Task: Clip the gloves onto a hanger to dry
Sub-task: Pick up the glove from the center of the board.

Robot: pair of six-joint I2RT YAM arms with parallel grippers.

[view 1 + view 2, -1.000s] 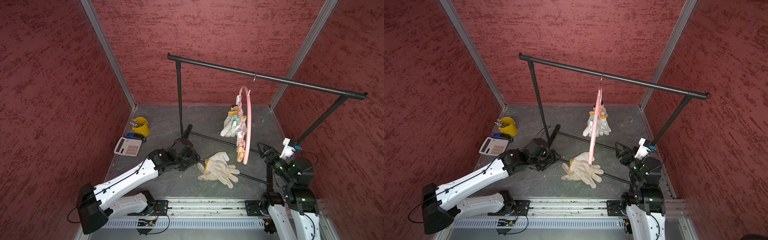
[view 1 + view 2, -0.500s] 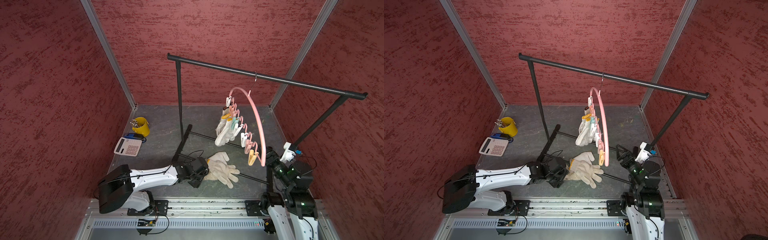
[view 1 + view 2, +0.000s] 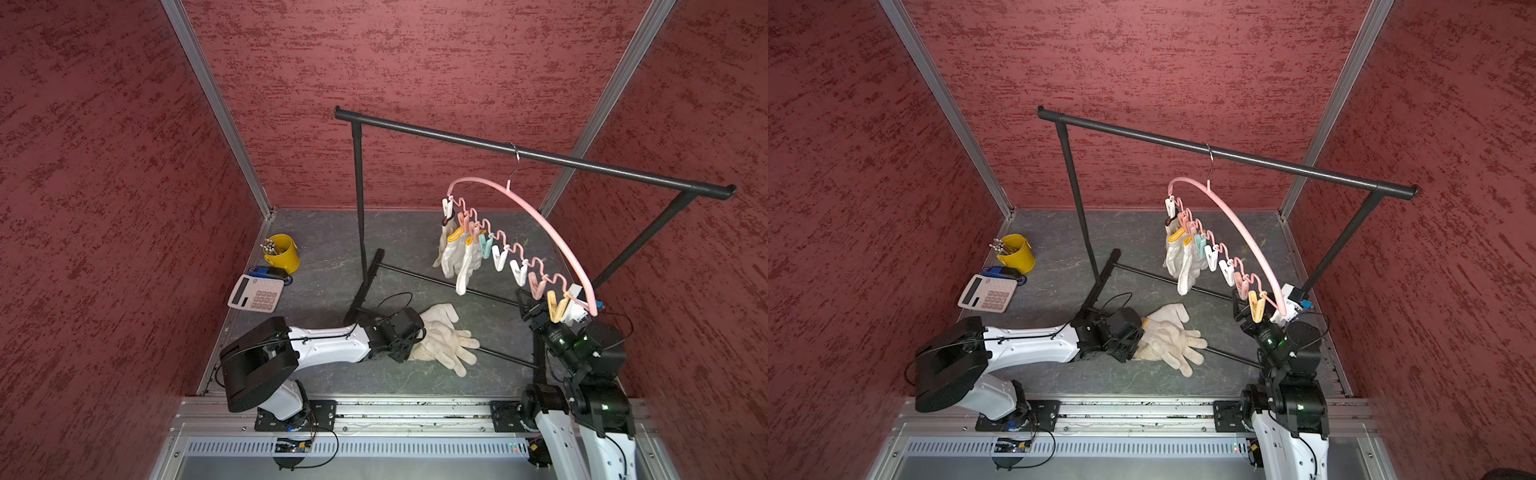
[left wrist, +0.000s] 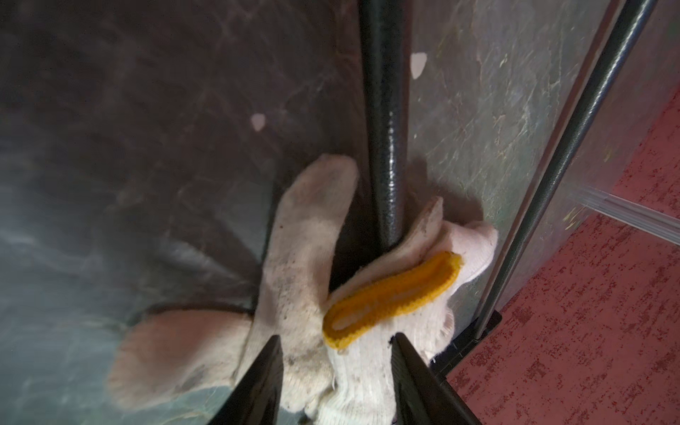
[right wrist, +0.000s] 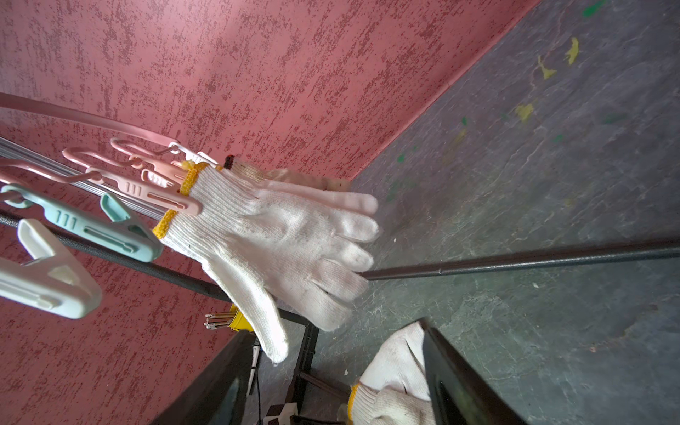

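A pink arched hanger (image 3: pixel 536 216) (image 3: pixel 1237 224) hangs by its hook from the black rack, with a row of pastel pegs under it. Clipped gloves (image 3: pixel 457 253) (image 3: pixel 1183 257) (image 5: pixel 279 239) dangle from the pegs at its far end. More cream gloves (image 3: pixel 444 336) (image 3: pixel 1169 336) (image 5: pixel 397 371) lie piled on the floor across a rack base bar. My left gripper (image 3: pixel 415 341) (image 3: pixel 1136 338) (image 4: pixel 336 336) lies low at the pile, open, its fingers either side of a yellow-edged cuff (image 4: pixel 390 298). My right gripper (image 3: pixel 527 305) (image 3: pixel 1239 309) (image 5: pixel 335 327) stands open and empty beside the hanger's near end.
The black garment rack (image 3: pixel 519 151) spans the cell, its thin base bars (image 3: pixel 436 278) running across the grey floor. At the back left stand a yellow bucket of sticks (image 3: pixel 282 253), a blue stapler (image 3: pixel 266 272) and a calculator (image 3: pixel 255 293). Red walls close in on three sides.
My left arm has dropped low and reached right to the floor gloves, its jaws narrowing around a cuff. The hanger has swung from edge-on to broadside. The right arm shifted slightly.
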